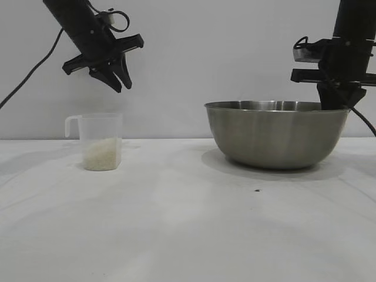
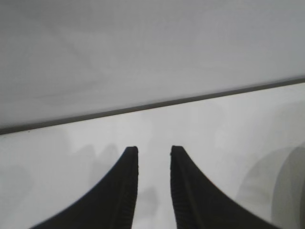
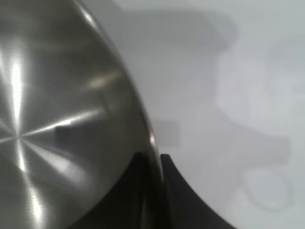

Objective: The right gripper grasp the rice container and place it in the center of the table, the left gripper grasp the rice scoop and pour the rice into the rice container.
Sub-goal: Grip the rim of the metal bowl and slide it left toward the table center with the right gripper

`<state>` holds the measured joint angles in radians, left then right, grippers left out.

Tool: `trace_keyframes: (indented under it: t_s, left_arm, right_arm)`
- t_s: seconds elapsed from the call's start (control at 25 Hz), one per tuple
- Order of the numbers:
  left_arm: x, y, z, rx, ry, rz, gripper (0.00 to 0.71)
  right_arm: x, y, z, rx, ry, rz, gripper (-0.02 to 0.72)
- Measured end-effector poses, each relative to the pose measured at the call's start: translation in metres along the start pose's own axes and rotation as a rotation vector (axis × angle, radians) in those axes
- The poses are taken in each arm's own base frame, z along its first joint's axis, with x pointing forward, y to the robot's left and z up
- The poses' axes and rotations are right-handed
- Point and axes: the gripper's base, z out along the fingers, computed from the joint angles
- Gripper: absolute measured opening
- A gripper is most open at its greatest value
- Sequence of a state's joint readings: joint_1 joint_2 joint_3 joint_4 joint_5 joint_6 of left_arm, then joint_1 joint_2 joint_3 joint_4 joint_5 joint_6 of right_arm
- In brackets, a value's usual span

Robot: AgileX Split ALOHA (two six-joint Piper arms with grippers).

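Table (image 1: 176, 223): plain white top, meeting a pale wall along its far edge; the near half and the whole middle stretch between the two vessels lie bare, apart from one small dark speck (image 1: 257, 190) near the centre. Rice container (image 1: 276, 134): large round stainless-steel bowl with a thin rim, standing upright toward the table's right side, close to the far edge, its shadow spreading to the left of its base; no brand, label or lettering can be read on it. Right gripper (image 3: 155, 191): pointing steeply down over the bowl's right-hand rim, the two black fingers pressed together on the thin rim, one inside the wall and one outside, as the right wrist view shows. Left gripper (image 1: 118, 81): held in the air above the left side of the table, tilted down, fingers a little apart with nothing between them, clear of the scoop below. Rice scoop (image 1: 101, 141): small translucent plastic cup with a loop handle at its rim turned toward the left edge, upright near the far edge on the left; no markings legible. Rice (image 1: 102, 154): off-white grains filling the scoop's lower part.
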<state>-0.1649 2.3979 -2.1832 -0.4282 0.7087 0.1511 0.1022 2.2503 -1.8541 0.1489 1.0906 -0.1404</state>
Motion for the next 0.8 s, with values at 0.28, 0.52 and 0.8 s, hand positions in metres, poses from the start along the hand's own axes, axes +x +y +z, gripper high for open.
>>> trace_keyframes:
  t_s: [0.28,0.52,0.8]
  left_arm:
    - [0.002,0.0,0.0,0.003,0.022,0.0,0.15]
    - [0.002,0.001,0.0,0.001,0.024,0.001,0.15]
    - [0.001,0.003,-0.002,-0.002,0.021,-0.003,0.15]
  right_arm:
    - [0.015,0.034,0.003,-0.008,0.074,-0.072,0.0]
    - [0.057,0.082,0.005,-0.009,0.112,-0.177,0.0]
    - [0.1,0.109,0.001,-0.012,0.108,-0.242,0.0]
